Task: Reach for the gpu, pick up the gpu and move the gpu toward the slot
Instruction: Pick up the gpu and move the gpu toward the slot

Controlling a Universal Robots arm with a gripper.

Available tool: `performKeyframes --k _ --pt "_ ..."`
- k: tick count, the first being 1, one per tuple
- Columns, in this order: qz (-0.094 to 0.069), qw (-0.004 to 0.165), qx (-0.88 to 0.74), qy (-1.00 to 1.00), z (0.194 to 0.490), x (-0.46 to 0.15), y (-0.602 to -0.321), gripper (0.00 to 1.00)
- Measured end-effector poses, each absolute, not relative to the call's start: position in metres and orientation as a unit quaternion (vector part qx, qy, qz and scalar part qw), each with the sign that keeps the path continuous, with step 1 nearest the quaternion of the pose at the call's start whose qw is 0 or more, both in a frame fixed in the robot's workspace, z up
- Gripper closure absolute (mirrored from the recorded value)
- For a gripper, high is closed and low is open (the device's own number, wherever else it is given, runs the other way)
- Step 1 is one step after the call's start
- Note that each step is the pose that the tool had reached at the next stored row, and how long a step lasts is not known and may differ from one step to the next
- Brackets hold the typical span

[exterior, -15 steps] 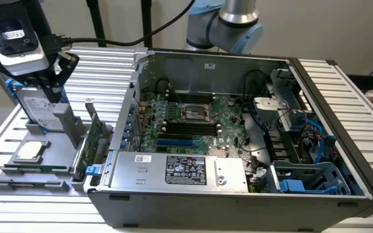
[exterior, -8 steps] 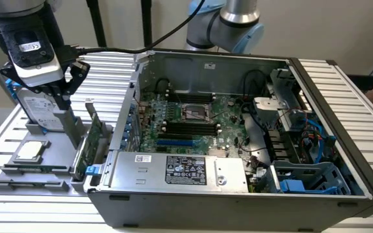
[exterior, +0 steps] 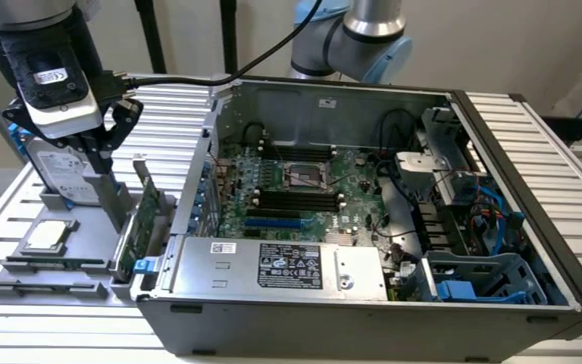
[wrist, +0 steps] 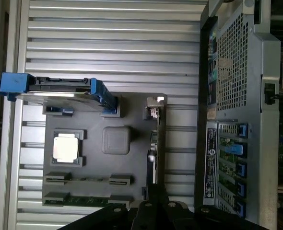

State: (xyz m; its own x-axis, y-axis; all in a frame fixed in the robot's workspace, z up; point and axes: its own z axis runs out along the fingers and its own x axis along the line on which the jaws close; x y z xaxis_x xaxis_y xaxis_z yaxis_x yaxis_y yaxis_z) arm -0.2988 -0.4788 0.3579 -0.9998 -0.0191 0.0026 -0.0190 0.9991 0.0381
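- Ribbed metal tabletop (exterior: 69,334) carries one open computer case (exterior: 372,322), with one grey holder tray (exterior: 81,233) just beside it at the exterior view's left.
- At the left of that frame the gpu (exterior: 151,216) stands on edge in the tray, silver bracket uppermost, close to the case wall.
- One gripper (exterior: 117,216) hangs low, just beside the card on the side away from the case. From the wrist view it (wrist: 157,197) lines up with the card's thin edge (wrist: 157,143).
- I cannot tell whether the claw is spread, pressed together or pinching the card.
- To my eye the reach is nearly done. The card is not yet lifted and sits well apart from the motherboard (exterior: 301,189).
- Count: one gpu, one hard drive (exterior: 64,178), one processor chip (exterior: 48,236).
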Motion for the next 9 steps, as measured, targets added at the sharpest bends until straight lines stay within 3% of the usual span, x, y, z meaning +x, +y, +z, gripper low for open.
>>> performKeyframes --k 7,9 --pt "-0.019 0.001 0.010 -1.000 0.3579 -0.2988 -0.4788 0.89" --pt "-0.019 0.001 0.010 -1.000 0.3579 -0.2988 -0.4788 0.82"
